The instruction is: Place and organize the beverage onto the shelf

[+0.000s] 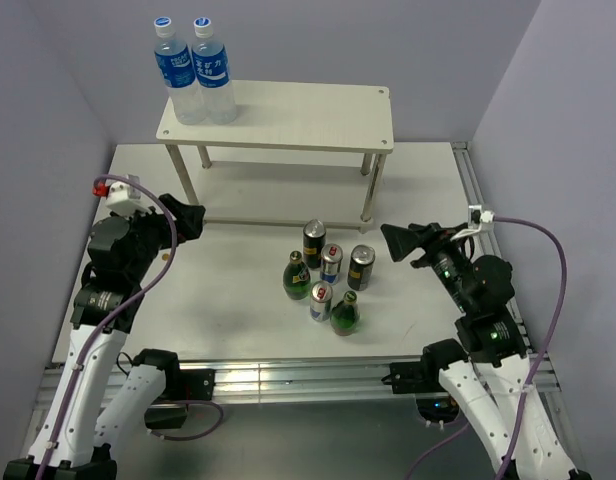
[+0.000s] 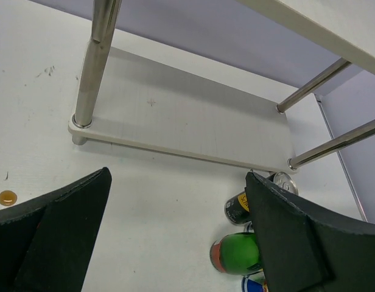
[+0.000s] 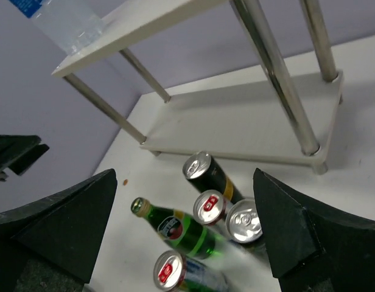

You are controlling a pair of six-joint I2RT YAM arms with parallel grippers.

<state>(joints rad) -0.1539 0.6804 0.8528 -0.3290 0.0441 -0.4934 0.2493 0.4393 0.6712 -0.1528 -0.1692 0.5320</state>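
Six drinks stand clustered on the table in front of the white shelf (image 1: 288, 115). They are two dark cans (image 1: 314, 242) (image 1: 361, 267), two silver-blue cans (image 1: 332, 263) (image 1: 321, 301) and two green bottles (image 1: 296, 276) (image 1: 345, 312). My left gripper (image 1: 193, 220) is open and empty, left of the cluster. In its wrist view (image 2: 175, 231) a dark can (image 2: 239, 207) and a green bottle (image 2: 236, 252) show beside the right finger. My right gripper (image 1: 396, 243) is open and empty, right of the cluster. Its wrist view (image 3: 182, 201) looks down on the cans and a green bottle (image 3: 178, 231).
Two taller clear water bottles (image 1: 195, 70) with blue labels stand on the left end of the shelf's top board. The lower board (image 1: 278, 195) is bare and also shows in the left wrist view (image 2: 193, 128). Purple walls close in the table on three sides.
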